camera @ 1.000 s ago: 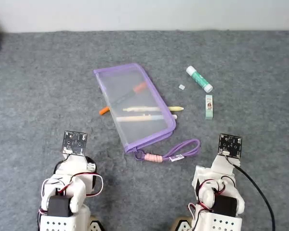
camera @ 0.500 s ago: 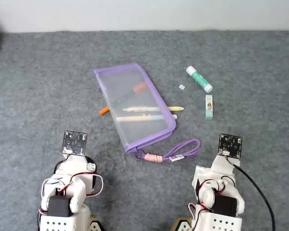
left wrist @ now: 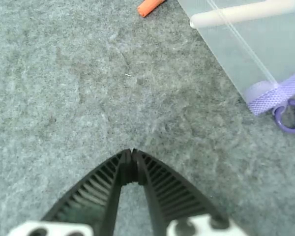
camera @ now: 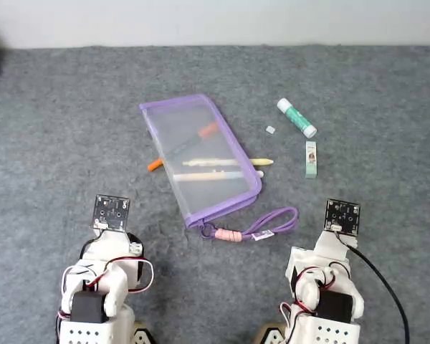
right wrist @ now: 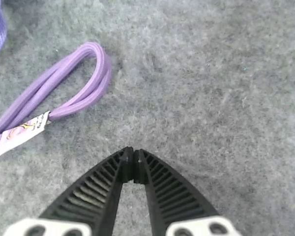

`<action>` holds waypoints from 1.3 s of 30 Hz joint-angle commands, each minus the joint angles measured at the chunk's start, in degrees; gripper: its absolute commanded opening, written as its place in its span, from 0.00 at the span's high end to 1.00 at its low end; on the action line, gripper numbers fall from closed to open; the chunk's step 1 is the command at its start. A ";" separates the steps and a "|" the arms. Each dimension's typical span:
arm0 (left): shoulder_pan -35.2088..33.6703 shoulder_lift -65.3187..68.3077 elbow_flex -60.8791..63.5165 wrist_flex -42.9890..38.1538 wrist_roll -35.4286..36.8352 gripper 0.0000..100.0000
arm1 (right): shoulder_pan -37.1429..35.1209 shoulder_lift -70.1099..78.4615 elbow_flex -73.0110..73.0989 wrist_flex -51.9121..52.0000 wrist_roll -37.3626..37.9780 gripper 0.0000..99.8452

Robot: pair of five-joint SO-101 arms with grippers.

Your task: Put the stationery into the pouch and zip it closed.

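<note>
A clear, purple-edged pouch [camera: 201, 161] lies mid-table [camera: 57, 143], with pens showing through it. A glue stick [camera: 296, 118] and a small green-and-white bar [camera: 311, 158] lie to its right. The left gripper [left wrist: 132, 153] and right gripper [right wrist: 133, 150] hang over the table's near side, both pressed together, empty.

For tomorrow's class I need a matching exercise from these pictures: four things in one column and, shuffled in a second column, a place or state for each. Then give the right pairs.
Column one
1. glue stick
2. orange pen
3. purple strap
4. left gripper

Column two
A. shut, over bare carpet
B. looped on the carpet by the pouch's corner
C. green and white, lying apart from the pouch
D. one end pokes out past the pouch's edge

Pairs: 1-C, 2-D, 3-B, 4-A
</note>
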 commanded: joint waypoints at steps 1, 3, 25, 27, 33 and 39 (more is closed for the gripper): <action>0.79 -0.70 -0.40 -0.09 0.09 0.98 | 0.48 -0.40 1.05 0.48 0.53 0.99; 1.32 -0.70 -0.75 -0.09 -2.11 0.98 | 0.48 -0.40 1.05 0.48 0.53 0.99; -11.16 -0.70 -5.58 -11.78 -17.93 0.94 | -0.22 -0.31 1.05 0.48 0.53 0.99; -11.43 -0.70 -7.96 -11.60 -17.93 0.94 | -0.66 -0.48 1.05 0.31 0.18 0.99; -11.43 -0.62 -15.96 -5.19 -17.93 0.98 | -3.30 -0.13 -3.08 -5.41 0.26 0.99; -14.59 -0.53 -18.68 -2.81 -16.53 0.99 | -7.69 1.36 -16.88 0.57 0.35 0.99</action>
